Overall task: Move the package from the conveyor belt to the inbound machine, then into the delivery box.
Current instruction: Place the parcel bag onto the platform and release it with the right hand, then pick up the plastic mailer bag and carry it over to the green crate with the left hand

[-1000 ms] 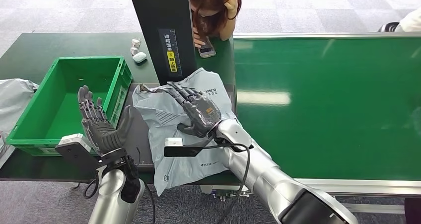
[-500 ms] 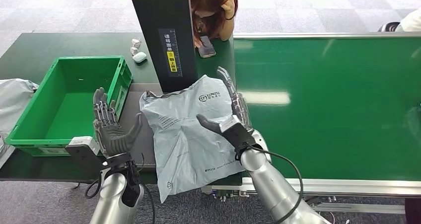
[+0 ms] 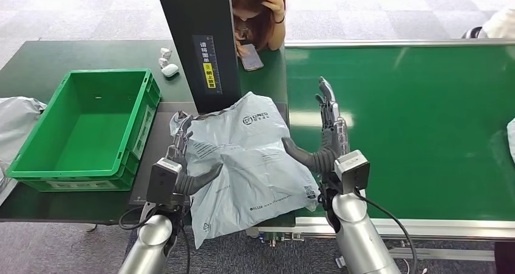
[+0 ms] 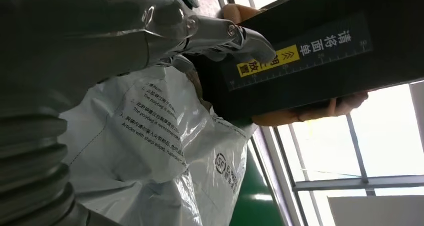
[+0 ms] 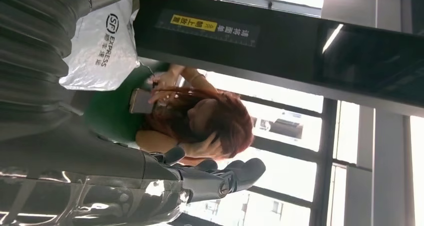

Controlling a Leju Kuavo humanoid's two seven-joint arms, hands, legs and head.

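A grey courier package [image 3: 249, 152] lies on the inbound machine's dark platform [image 3: 159, 141], below its black column [image 3: 194, 43]; its near end hangs over the front edge. My left hand [image 3: 181, 161] is at the package's left edge, fingers stretched along it and thumb spread onto the bag. In the left wrist view those fingers [image 4: 210, 28] reach over the package [image 4: 150, 151] toward the column [image 4: 310, 60]. My right hand [image 3: 325, 141] stands upright and open just right of the package, above the edge of the green conveyor belt [image 3: 413, 134], holding nothing. The green delivery box [image 3: 85, 122] sits left of the platform.
A person [image 3: 258, 10] leans on the table behind the column with a phone [image 3: 250, 56]. Small white items [image 3: 167, 64] lie behind the box. Grey bags [image 3: 15, 122] lie at the far left, and another pale package [image 3: 511, 137] shows at the belt's right edge.
My right hand lifted off the package and moved right to the belt edge. My left hand moved right from beside the box to the package's left edge. The package shifted slightly.
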